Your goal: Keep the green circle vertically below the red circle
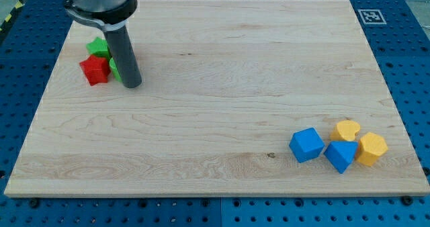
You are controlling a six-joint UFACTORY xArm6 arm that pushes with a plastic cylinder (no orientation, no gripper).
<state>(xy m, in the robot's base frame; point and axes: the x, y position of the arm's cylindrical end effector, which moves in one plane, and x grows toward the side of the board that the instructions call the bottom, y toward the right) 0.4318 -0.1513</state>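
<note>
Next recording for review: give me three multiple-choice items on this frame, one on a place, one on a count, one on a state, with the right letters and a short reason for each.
1. Where is the red block?
A. the view's top left
B. the view's bottom right
C. the board's middle

2. How many yellow blocks are there?
A. one
B. two
C. four

3. How does my tip stand relative to the blocks?
A. among the blue blocks
B. right beside the green and red blocks
C. alone at the board's middle

Answers:
1 A, it lies by the top-left corner.
2 B, a yellow block and another yellow block lie at bottom right.
3 B, the rod partly hides a green block, near a second green block.
</note>
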